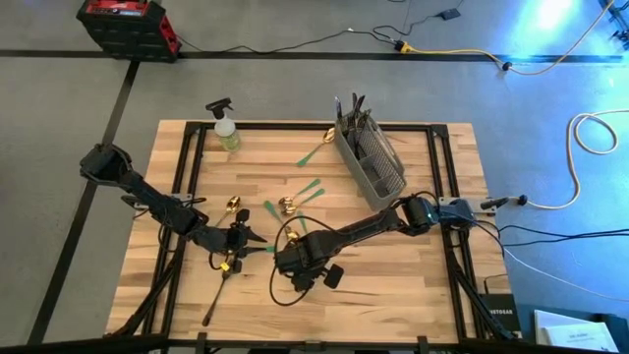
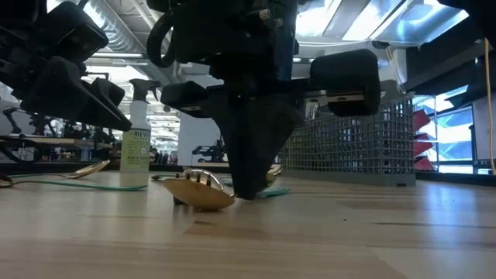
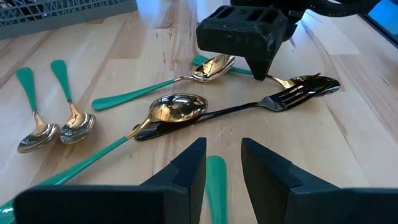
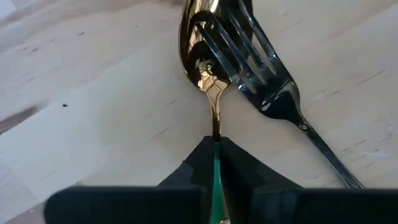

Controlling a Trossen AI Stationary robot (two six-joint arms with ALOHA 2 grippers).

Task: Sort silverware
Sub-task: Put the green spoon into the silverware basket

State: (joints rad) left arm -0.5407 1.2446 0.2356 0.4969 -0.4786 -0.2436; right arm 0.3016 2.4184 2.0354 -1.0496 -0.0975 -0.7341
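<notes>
Silverware lies loose on the wooden table. My right gripper [image 4: 214, 149] points down, shut on a green-handled gold spoon [image 4: 205, 37]. A dark fork [image 4: 267, 68] lies with its tines over that spoon's bowl. Another gold spoon [image 3: 177, 109] rests on the fork's dark handle [image 3: 230, 112]. My left gripper [image 3: 217, 165], left of the right one [image 1: 295, 261], is empty, with a green handle [image 3: 216, 183] on the table below its fingers. Three more green-handled spoons [image 3: 211, 65] [image 3: 37, 134] [image 3: 78, 124] lie flat beyond. My left gripper has the green handle's free end [image 3: 215, 165] below its two fingers, lying on the table with its rounded tip pointing forward. The fingers slant down from the table's left. The rest of the piece is hidden under the gripper. My right gripper pinches the spoon's handle [image 4: 215, 146] between its two fingers, where green meets the gold neck. The fingers come from above, pointing down, across the handle. The spoon's bowl [image 2: 198, 192] lies low on the table under the fork's tines.
A grey mesh caddy [image 1: 371, 157] holding several dark pieces stands at the far right. A spray bottle [image 1: 224, 126] stands at the far left. A dark utensil [image 1: 211, 305] lies near the front left. Other green-handled pieces [image 1: 313, 152] lie mid-table.
</notes>
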